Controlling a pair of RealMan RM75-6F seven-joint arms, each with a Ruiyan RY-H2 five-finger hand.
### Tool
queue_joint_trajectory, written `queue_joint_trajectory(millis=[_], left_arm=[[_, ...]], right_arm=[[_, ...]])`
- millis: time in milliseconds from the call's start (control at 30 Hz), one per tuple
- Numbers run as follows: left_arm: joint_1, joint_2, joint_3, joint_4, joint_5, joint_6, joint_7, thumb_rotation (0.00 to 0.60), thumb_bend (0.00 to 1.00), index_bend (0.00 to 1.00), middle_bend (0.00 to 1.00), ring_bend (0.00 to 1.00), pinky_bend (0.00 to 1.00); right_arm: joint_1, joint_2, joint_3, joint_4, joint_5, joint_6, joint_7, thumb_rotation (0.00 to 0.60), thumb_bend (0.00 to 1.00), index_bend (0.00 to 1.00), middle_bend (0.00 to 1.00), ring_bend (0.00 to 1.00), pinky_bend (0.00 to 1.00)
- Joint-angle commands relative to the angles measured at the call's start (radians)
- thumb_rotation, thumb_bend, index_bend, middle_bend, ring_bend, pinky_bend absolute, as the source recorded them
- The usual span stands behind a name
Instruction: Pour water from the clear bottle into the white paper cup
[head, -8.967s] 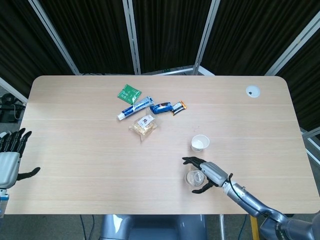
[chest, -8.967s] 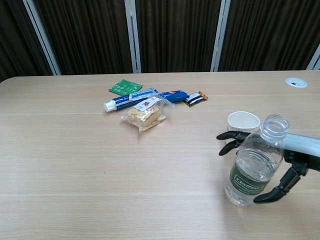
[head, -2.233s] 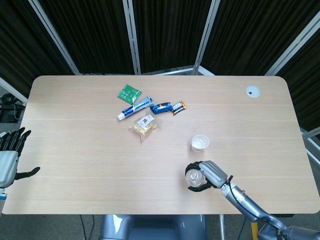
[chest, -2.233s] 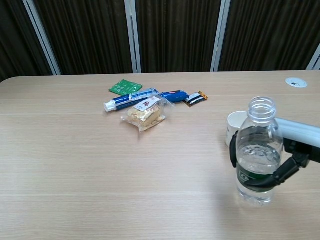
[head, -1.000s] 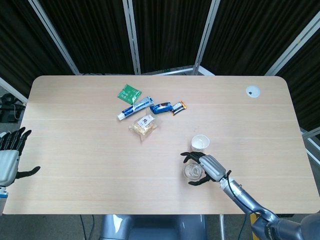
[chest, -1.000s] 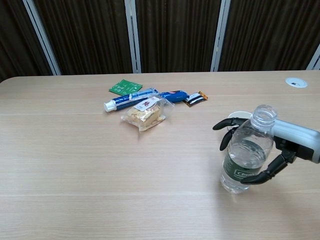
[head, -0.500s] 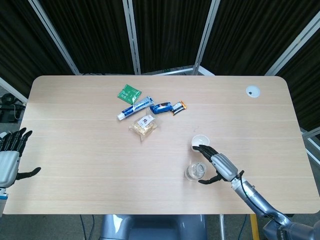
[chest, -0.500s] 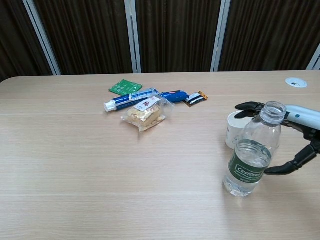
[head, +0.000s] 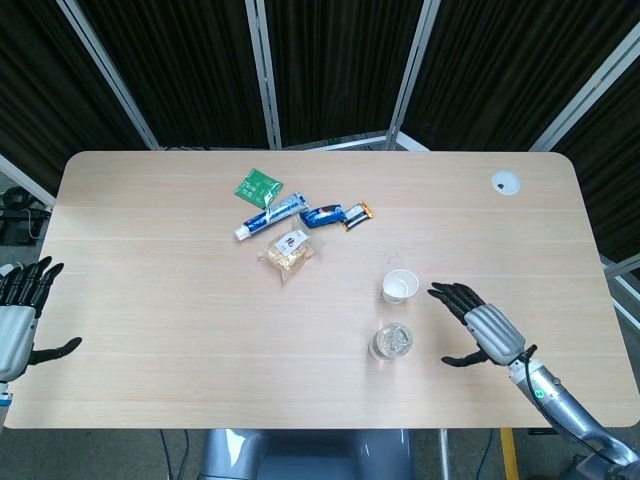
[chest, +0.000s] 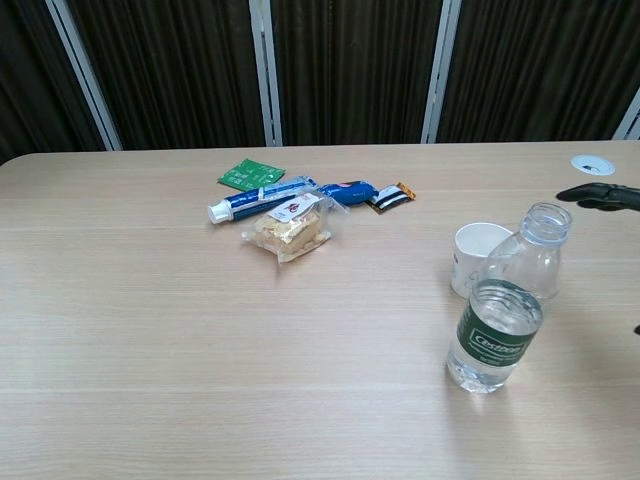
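Clear bottle (chest: 502, 320) — uncapped, upright, green-labelled — beside white paper cup (chest: 478, 258)

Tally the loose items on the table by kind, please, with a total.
Clear bottle: 1
White paper cup: 1
Toothpaste tube: 1
Green packet: 1
Clear snack bag: 1
Wrapped bars, one blue and one dark: 2
Total: 7

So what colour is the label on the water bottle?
Dark green with white lettering, clearest in the chest view: label.

Uncapped clear bottle (chest: 500, 320) beside white paper cup (chest: 478, 257)
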Motion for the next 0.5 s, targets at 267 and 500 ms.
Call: queue_joint_trajectory(millis=[267, 500], left_arm=[[0.007, -0.008, 0.003, 0.005, 0.02, 0.022, 0.012, 0.6, 0.0, 0.0, 0.0, 0.0, 0.0], [0.007, -0.02, 0.007, 0.016, 0.034, 0.024, 0.024, 0.6, 0.0, 0.0, 0.0, 0.0, 0.0]], right_arm=[[-0.159, 0.057, 0.115, 0.002, 0.145, 0.21, -0.226, 0.6, 0.0, 0.0, 0.0, 0.0, 0.0], [-0.224, 0.108, 0.17, -0.2, 0.183, 0.33, -0.438, 0.6, 0.0, 0.0, 0.0, 0.0, 0.0]])
